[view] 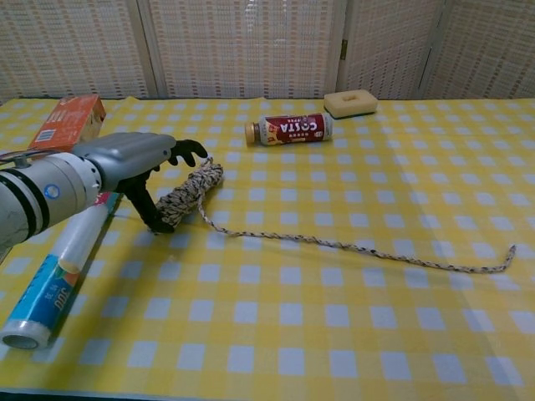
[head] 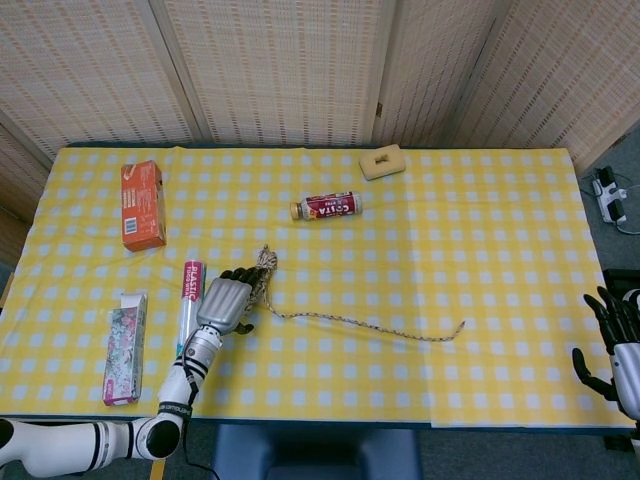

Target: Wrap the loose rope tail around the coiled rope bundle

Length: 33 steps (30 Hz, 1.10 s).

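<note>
The coiled rope bundle (head: 262,272) (view: 192,190) lies left of the table's middle, speckled white and brown. Its loose tail (head: 370,324) (view: 359,247) runs right across the yellow checked cloth and ends in a small upward bend. My left hand (head: 227,303) (view: 138,162) hovers over the bundle's near end. Its fingers (view: 189,151) are spread above the coil and the thumb (view: 154,214) points down beside the coil's left edge, with nothing gripped. My right hand (head: 617,346) hangs with spread fingers off the table's right edge, seen only in the head view.
A plastic-wrap roll (head: 189,294) (view: 52,276) lies just left of my left hand. A patterned box (head: 123,347) sits further left. An orange box (head: 143,204) (view: 68,122), a Costa bottle (head: 327,206) (view: 290,129) and a beige block (head: 382,161) (view: 350,103) stand further back.
</note>
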Available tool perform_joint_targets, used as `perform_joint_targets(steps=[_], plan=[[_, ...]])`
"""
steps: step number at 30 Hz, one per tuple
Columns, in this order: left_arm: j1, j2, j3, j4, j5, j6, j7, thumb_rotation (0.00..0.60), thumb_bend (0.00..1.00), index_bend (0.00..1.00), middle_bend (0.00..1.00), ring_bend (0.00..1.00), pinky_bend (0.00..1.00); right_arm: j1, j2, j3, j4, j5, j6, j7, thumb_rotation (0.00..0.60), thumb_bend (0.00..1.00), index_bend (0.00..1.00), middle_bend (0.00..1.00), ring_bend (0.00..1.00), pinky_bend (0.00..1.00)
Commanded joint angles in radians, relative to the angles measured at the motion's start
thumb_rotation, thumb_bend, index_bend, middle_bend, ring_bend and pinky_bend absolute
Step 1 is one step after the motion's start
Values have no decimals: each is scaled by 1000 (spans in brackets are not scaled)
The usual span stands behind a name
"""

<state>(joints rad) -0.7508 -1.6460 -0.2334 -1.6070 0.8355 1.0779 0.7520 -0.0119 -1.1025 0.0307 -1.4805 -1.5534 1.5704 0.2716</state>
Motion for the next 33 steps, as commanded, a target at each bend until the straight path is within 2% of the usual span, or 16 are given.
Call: perform_joint_targets(steps=[1, 15, 21, 33], plan=[[-18, -29, -14, 37, -42, 11, 4, 600, 168, 158, 198, 204, 265, -1, -1, 0, 3, 1, -1, 3, 600, 510, 0, 0, 16, 0], [-66, -77, -40, 163, -193, -42, -25, 600, 169, 229, 222, 290, 344, -3, -3, 2, 10, 8, -6, 9, 600, 510, 0, 0, 14, 0], [-75, -90, -44, 187, -198, -45, -59, 600, 209, 273, 267, 346, 411, -3, -2, 2, 5, 10, -10, 2, 600, 510, 0, 0, 14, 0], [-85, -116, -41, 243, -209, -42, -96, 600, 287, 351, 341, 419, 475, -5, 0, 4, 2, 16, -12, -2, 600, 509, 0, 0, 12, 0]])
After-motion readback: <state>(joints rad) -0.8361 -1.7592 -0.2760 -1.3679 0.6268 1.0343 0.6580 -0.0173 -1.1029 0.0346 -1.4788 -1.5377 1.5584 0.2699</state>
